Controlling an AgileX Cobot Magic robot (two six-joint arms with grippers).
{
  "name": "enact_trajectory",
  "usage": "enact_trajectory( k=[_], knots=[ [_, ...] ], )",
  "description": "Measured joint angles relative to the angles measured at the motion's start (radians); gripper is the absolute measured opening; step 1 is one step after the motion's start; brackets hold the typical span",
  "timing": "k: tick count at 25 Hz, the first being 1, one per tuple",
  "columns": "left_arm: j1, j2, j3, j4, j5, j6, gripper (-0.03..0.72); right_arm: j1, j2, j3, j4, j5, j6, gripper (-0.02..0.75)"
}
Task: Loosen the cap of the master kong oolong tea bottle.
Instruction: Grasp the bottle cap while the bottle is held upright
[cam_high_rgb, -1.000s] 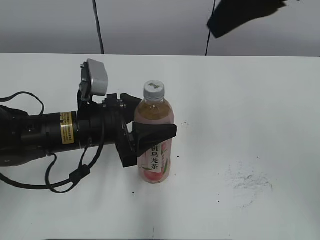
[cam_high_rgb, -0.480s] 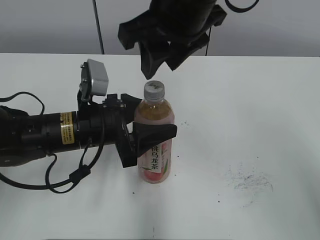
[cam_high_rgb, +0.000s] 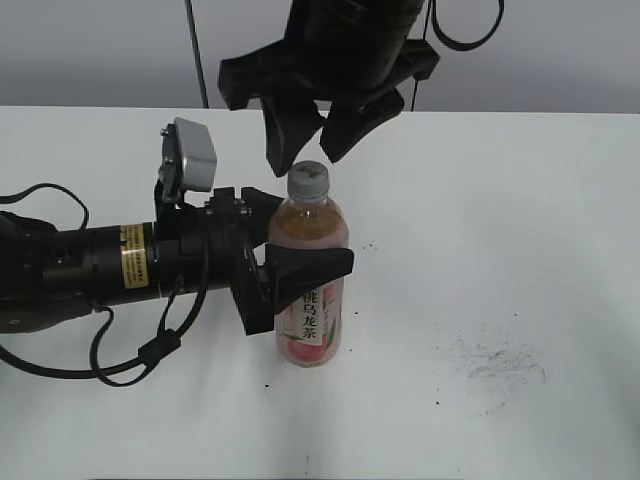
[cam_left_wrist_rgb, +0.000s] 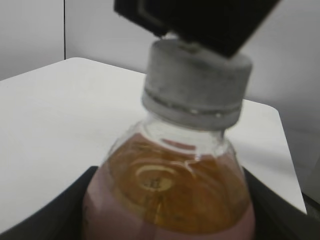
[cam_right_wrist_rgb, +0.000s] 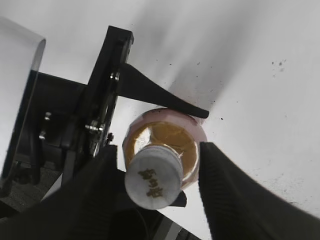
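- Two grippers worked the upright Master Kong oolong tea bottle (cam_high_rgb: 312, 285) on the white table (cam_high_rgb: 520, 240)
- Left gripper (cam_high_rgb: 285, 265) clamped its body
- Right gripper (cam_high_rgb: 312, 135), only partly in view a second earlier, had descended, jaws spread just above the cap (cam_high_rgb: 308, 181), not yet gripping
- Closing and twisting probably came next

Black left pincer (cam_high_rgb: 300, 270) blocks the pink-labelled clear plastic tea bottle (cam_high_rgb: 310, 300) from the left; white worktop (cam_high_rgb: 500, 250) to its right lies open.

Oolong tea bottle (cam_high_rgb: 311, 290) upright on table, pink label; grey ribbed cap (cam_high_rgb: 308, 182) on.
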Motion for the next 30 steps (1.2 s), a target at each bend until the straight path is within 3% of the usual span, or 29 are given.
enact_trajectory(
  k=[13,22,30],
  knots=[
    [0.000,0.000,0.000,0.000,0.000,0.000,0.449,0.002,0.003,0.058,0.032,0.001,0.004,0.396],
    [0.000,0.000,0.000,0.000,0.000,0.001,0.449,0.002,-0.010,0.060,0.030,0.002,0.004,0.283],
    [0.000,0.000,0.000,0.001,0.000,0.001,0.449,0.002,-0.010,0.061,0.039,0.002,-0.111,0.281]
  ],
)
